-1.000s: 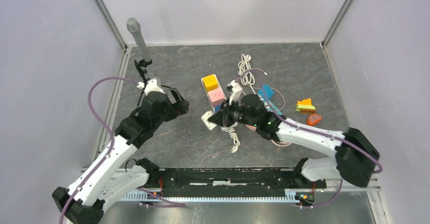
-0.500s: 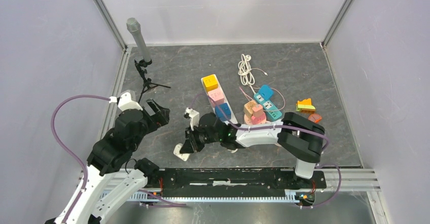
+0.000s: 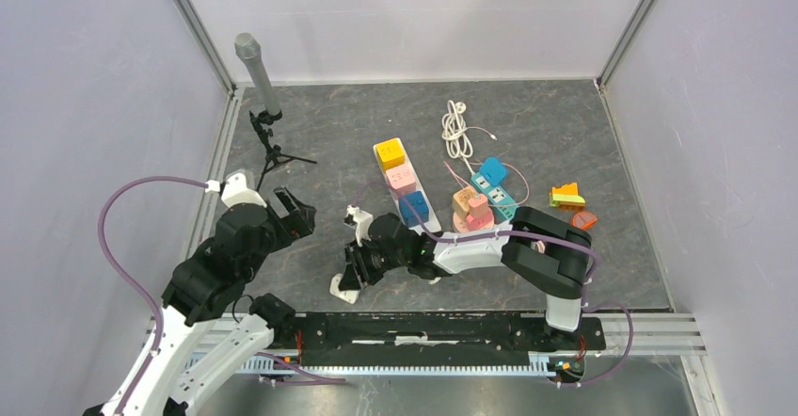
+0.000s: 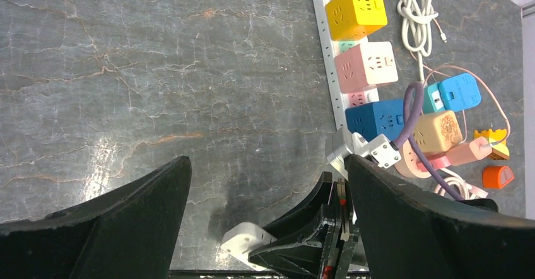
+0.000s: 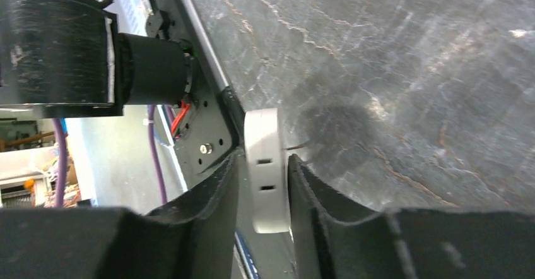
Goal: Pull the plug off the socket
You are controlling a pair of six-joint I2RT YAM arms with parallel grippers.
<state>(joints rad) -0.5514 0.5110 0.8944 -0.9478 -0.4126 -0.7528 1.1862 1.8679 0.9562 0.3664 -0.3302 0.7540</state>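
A white power strip [image 3: 389,186] lies mid-table with a yellow cube [image 3: 390,153], a pink cube [image 3: 402,178] and a blue cube [image 3: 413,206] plugged into it; it also shows in the left wrist view [image 4: 325,52]. My right gripper [image 3: 353,270] is far from the strip, near the front edge, shut on a flat white plug [image 3: 344,287]. In the right wrist view the plug [image 5: 266,165] sits edge-on between the fingers [image 5: 315,209], its two slots showing. My left gripper [image 3: 292,211] is open and empty, above bare table left of the plug [image 4: 243,241].
A microphone on a tripod [image 3: 260,77] stands at the back left. A coiled white cable [image 3: 456,129], a teal strip [image 3: 506,204] with blue, tan and pink adapters [image 3: 475,207], and orange pieces [image 3: 567,195] lie right of the strip. The black front rail [image 3: 442,327] runs just below the plug.
My right gripper has carried the white plug from beside the power strip to the near left by the front rail. My left arm has drawn back toward the near left.
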